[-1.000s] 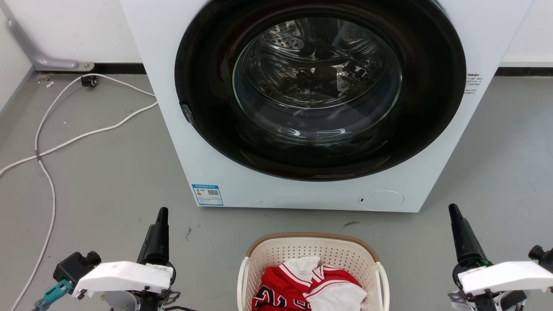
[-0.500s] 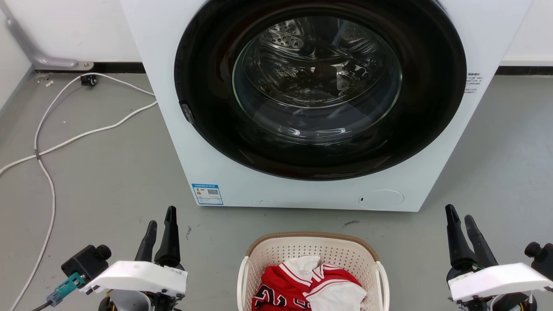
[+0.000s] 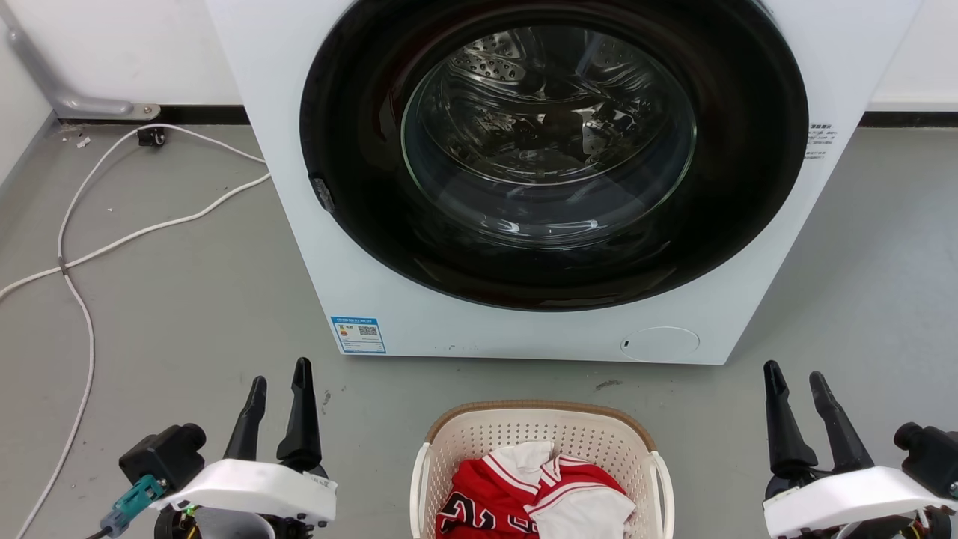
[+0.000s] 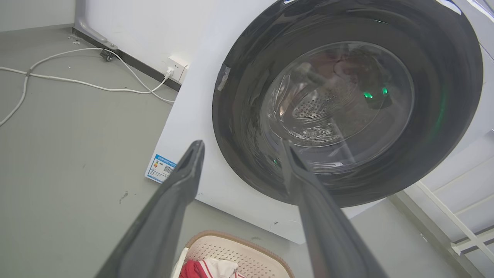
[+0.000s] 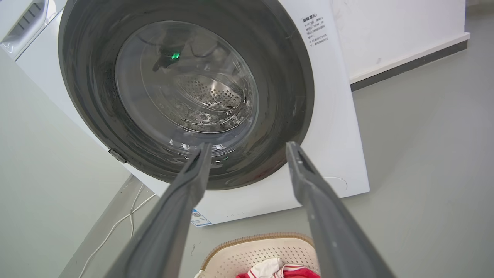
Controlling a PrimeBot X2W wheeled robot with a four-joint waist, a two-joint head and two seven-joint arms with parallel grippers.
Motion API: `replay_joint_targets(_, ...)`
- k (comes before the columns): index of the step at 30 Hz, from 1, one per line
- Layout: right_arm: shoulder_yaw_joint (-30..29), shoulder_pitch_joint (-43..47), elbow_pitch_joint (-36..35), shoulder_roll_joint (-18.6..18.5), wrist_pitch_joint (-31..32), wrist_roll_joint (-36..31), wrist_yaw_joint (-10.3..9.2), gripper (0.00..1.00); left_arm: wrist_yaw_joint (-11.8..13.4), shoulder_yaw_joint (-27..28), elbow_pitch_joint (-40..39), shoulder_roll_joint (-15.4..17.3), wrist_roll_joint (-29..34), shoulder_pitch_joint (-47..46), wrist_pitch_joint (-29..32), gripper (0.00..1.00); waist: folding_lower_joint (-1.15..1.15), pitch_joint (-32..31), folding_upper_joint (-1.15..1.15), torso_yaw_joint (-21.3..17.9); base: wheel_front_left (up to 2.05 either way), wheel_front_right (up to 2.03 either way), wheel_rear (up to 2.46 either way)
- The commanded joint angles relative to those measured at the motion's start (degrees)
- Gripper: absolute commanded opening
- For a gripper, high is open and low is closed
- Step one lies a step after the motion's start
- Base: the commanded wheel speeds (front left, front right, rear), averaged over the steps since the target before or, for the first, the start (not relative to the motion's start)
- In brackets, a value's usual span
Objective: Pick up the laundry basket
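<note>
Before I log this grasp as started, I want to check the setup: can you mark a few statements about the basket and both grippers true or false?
1. The laundry basket stands on the floor in front of the washer. True.
2. The left gripper has its fingers closed on a basket handle. False: its fingers are spread, off to the basket's side, holding nothing.
3. The basket is empty. False: red and white clothing lies in it.
4. The right gripper is open. True.
5. A white cable lies on the floor to the washer's right. False: it lies to the washer's left.
</note>
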Motion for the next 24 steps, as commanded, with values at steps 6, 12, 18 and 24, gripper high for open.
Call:
replay_joint_targets(6,0.3,0.8,-1.4,-0.2,-1.5,-5.8,0.00,1.00,-0.6,-0.2,-1.3,0.4,5.4,0.6,-1.4,1.00,0.00,0.1,0.00,0.0,0.00,0.00,0.00)
replay_joint_targets(12,0.5,1.3,-2.0,-0.2,-2.4,-9.6,0.00,1.00,-1.1,0.1,-1.7,0.3,8.9,1.1,-2.4,1.00,0.00,0.1,0.00,-0.1,0.00,0.00,0.00)
replay_joint_targets(18,0.4,1.8,-2.8,-0.2,-3.2,-12.5,0.00,1.00,-1.4,0.2,-2.2,0.0,12.0,1.4,-3.1,1.00,0.00,0.2,0.00,-0.1,0.00,0.00,0.00)
replay_joint_targets(24,0.5,2.4,-3.7,-0.2,-3.9,-15.7,0.00,1.00,-1.6,0.1,-2.9,-0.2,15.6,1.8,-3.9,1.00,0.00,0.2,0.00,-0.1,0.00,0.00,0.00)
